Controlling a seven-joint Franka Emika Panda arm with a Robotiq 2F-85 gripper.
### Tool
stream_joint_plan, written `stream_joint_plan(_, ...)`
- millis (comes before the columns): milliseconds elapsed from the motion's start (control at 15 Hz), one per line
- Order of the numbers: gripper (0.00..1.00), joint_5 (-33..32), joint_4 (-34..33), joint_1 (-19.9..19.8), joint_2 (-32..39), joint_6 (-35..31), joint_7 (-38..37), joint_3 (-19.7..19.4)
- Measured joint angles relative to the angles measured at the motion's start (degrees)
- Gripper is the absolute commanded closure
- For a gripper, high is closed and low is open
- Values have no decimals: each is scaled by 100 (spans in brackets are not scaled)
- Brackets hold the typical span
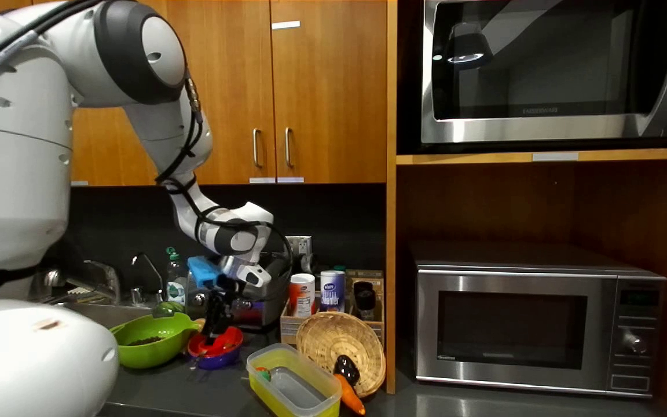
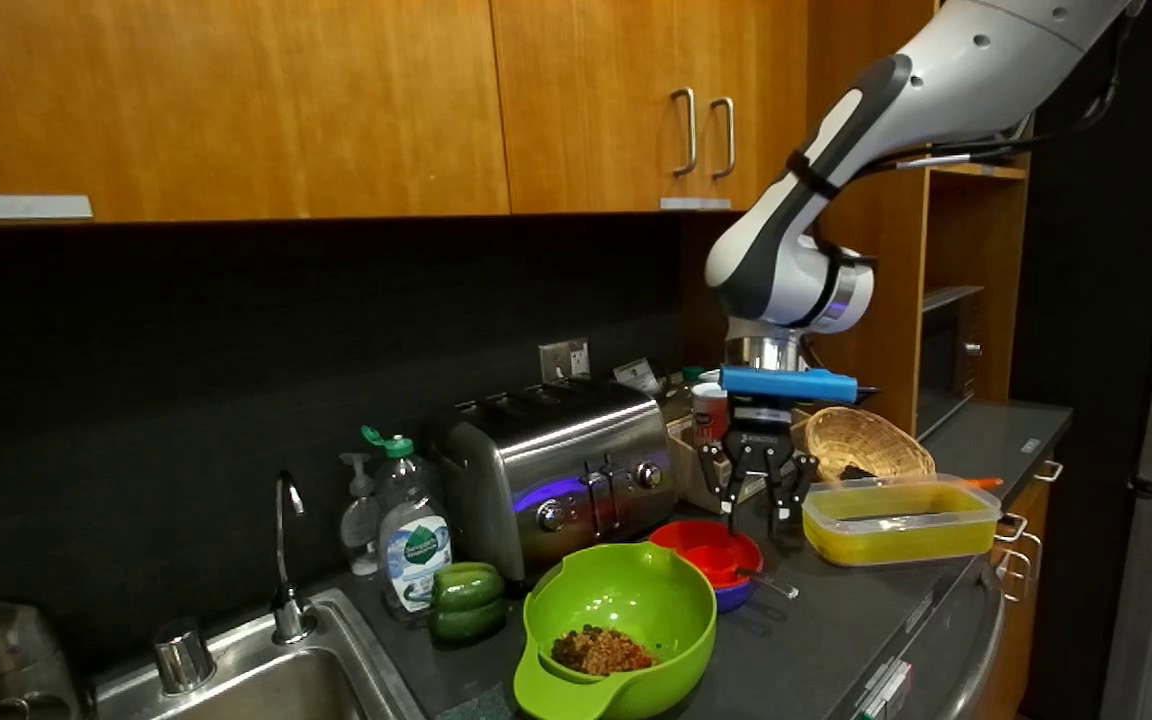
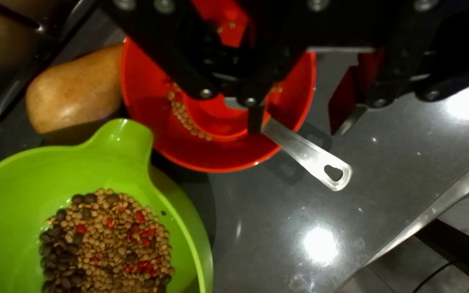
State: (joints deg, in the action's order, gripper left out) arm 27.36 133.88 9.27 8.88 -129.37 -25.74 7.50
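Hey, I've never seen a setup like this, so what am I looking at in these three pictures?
This is a robot arm at a kitchen counter, with a black gripper serving as its hand. Two pictures come from cameras standing outside the robot; the close-up comes from one on its wrist, here looking down. On the counter are a green bowl holding a mix of small brown, black and red pieces, a red bowl with a metal handle poking over its rim, a yellow container and a toaster. The gripper's jaws stand apart near that handle and seem to hold nothing.
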Motion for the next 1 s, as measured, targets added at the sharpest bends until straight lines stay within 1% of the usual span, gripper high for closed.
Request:
stream_joint_plan(200,2,355,100,-148,116,38,688,-8)
stream_joint_plan(267,0,463,129,-203,176,43,881,-16)
stream_joint_plan(400,0,615,163,-300,297,49,1200,-33)
stream_joint_plan(600,0,650,196,-347,355,137,1501,-31)
stream_joint_plan(733,0,516,201,-316,339,376,1717,11)
stream_joint_plan(1000,0,55,221,-208,288,949,2106,138)
